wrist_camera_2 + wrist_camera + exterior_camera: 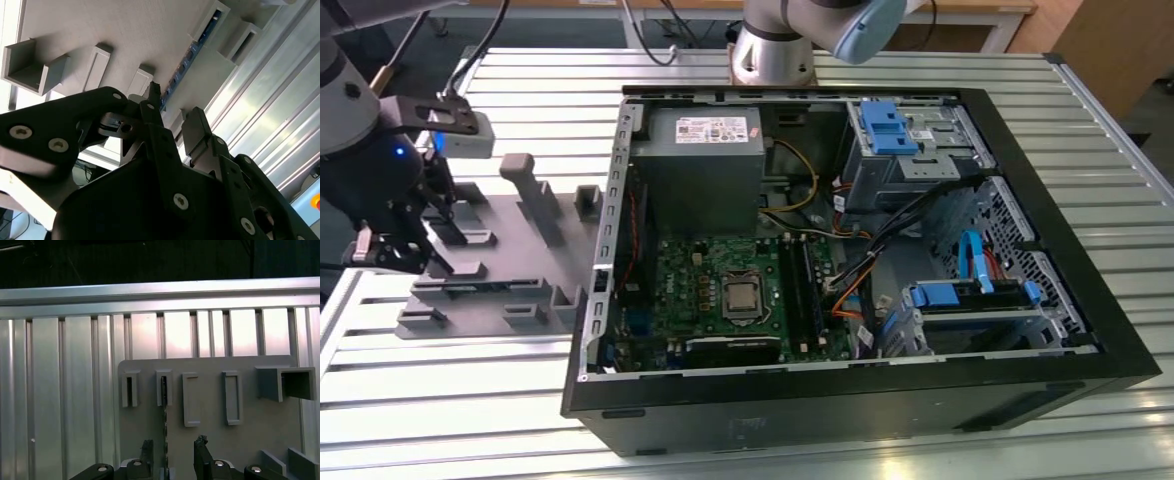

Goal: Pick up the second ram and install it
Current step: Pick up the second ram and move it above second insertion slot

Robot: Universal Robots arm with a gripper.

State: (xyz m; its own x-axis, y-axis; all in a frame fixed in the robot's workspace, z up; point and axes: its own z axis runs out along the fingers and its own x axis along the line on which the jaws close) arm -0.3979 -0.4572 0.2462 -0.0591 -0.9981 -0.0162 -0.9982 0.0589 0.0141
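The second ram point(164, 432) stands on edge in the grey fixture point(220, 445), one end in a slot block. It looks like a thin dark strip here, and its blue-green edge point(189, 57) shows in the second wrist view. My gripper point(173, 452) is open just above it, one black finger on each side of the strip, which lies closer to one fingertip point(147, 447). I cannot tell whether a finger touches it. In the exterior view, the gripper point(400, 250) hangs over the fixture point(507, 290) at the view's left, beside the open computer case point(1014, 170).
The motherboard point(720, 290) lies in the case, with long black memory slots point(794, 285) next to the processor socket. Cables and blue drive bays fill the case's right side. Upright grey blocks point(534, 195) rise from the fixture. Everything rests on a ribbed metal table point(454, 400).
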